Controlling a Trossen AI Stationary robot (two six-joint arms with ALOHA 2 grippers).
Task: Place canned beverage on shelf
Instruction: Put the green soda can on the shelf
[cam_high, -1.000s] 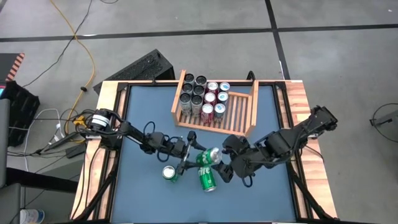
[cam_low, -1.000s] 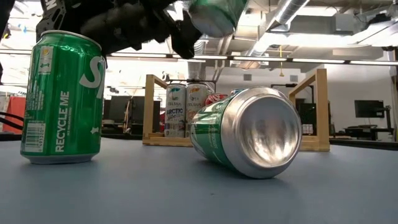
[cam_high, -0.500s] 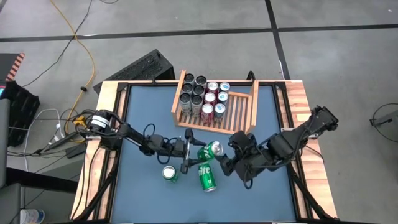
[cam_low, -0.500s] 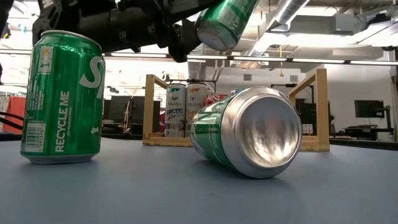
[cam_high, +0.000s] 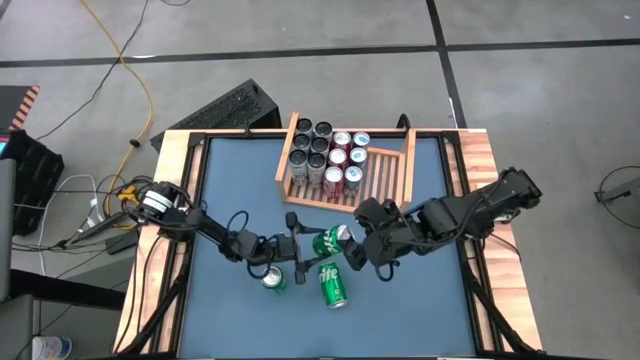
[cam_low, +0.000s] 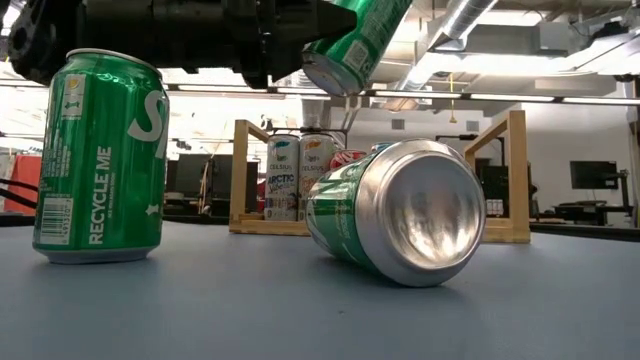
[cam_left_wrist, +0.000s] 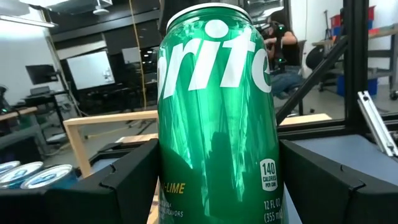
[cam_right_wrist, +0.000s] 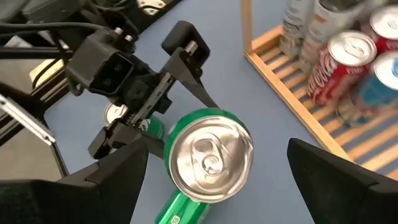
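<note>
Blue surface (cam_high: 230, 320), wooden shelf (cam_high: 405, 185) at far edge, partly stocked with cans. Held green can (cam_high: 331, 241) now tilted more than a second ago, top toward right arm and shelf; left arm has drawn back some, right moved in closer. Looks like handoff setup, can not yet shelved. Left end effector (cam_high: 302, 243) clamped on can body, can lifted off surface. Right end effector (cam_high: 357, 254) spread wide, fingers flanking can top, not gripping. Two more green cans (cam_high: 333, 285) wait below, one standing, one on its side.

Green cans (cam_high: 333, 284), red and silver cans (cam_high: 333, 176), pale wooden shelf (cam_high: 405, 178), blue-grey table (cam_high: 220, 300)
</note>
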